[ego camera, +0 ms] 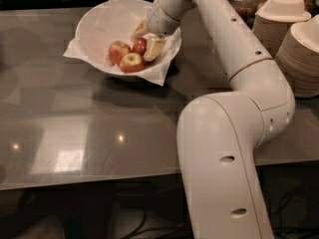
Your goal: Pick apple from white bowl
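The white bowl (94, 21), lined with crinkled white paper, stands at the far left of the grey table. It holds three apples. The deep red apple (140, 46) lies at the right. A paler red apple (118, 51) and a yellow-green-topped apple (131, 62) lie next to it. My gripper (145, 40) reaches down into the bowl from the right. It is closing, with one finger (139, 29) behind the deep red apple and the other finger (153, 49) close against its right side. The apple rests on the paper.
Stacks of beige-white disposable bowls (299, 59) stand at the right edge of the table (75, 133). My white arm (234, 44) arches over the table's right half, and its thick lower link (224, 173) stands at the front edge.
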Tool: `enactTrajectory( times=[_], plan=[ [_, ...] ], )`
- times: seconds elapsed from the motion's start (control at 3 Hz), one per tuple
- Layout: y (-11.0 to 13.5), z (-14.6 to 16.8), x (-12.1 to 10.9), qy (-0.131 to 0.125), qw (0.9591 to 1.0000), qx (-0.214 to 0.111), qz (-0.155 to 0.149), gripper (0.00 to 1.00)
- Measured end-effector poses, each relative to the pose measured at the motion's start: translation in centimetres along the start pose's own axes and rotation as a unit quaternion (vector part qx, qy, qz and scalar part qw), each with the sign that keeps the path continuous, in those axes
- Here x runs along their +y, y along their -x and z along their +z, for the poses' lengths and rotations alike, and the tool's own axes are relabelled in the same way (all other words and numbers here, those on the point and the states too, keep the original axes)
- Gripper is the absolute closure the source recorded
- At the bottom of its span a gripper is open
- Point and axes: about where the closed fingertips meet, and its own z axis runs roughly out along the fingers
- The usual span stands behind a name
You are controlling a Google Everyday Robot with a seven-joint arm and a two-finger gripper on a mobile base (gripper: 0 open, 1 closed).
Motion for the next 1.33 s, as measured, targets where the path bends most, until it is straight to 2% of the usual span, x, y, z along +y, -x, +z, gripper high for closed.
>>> enactTrajectory(
  times=[0.33, 1.0, 1.33],
  plan=[
    [0.6, -0.5, -0.1, 0.005, 1.0000, 0.001, -0.008, 1.00],
    [2.2, -2.5, -1.0, 0.003, 0.9988, 0.015, -0.046, 1.00],
    [3.7, -4.3, -1.8, -0.004, 0.9967, 0.028, -0.077, 1.00]
  ],
)
